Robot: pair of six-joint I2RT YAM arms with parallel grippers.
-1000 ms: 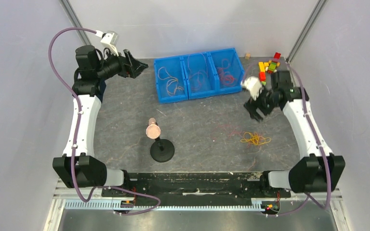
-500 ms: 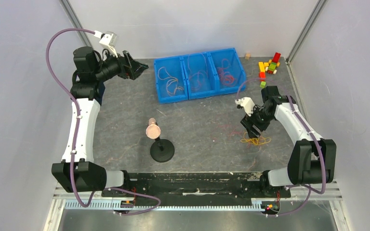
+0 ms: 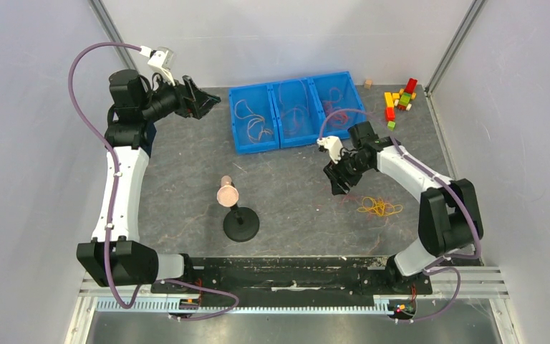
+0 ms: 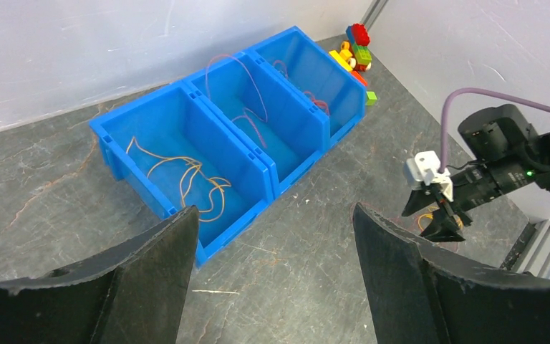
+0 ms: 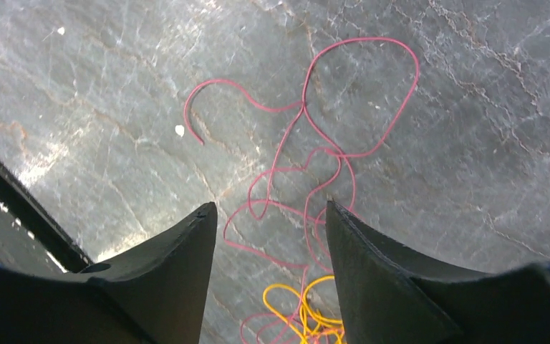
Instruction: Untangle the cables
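Note:
A red-pink cable [image 5: 308, 143] lies in loose loops on the grey table. Its near end runs into a small yellow cable tangle [image 5: 308, 308], which also shows in the top view [image 3: 379, 208]. My right gripper [image 5: 271, 208] is open and empty, and hovers just above the red-pink loops, left of the yellow tangle [image 3: 338, 183]. My left gripper [image 4: 273, 209] is open and empty, held high at the back left [image 3: 204, 100]. In the blue bins lie an orange cable [image 4: 186, 175], a pink one [image 4: 247, 107] and a red one [image 4: 315, 100].
Three joined blue bins [image 3: 258, 145] stand at the back centre. A black stand [image 3: 241, 223] with a round pink head is at the front centre. Coloured toy bricks [image 3: 399, 97] and a wooden cube [image 3: 367, 83] lie in the back right corner. Walls close three sides.
My right arm has swung from the back right, near the bricks, leftwards to above the red-pink cable. The left arm has hardly moved. The cables lie as before.

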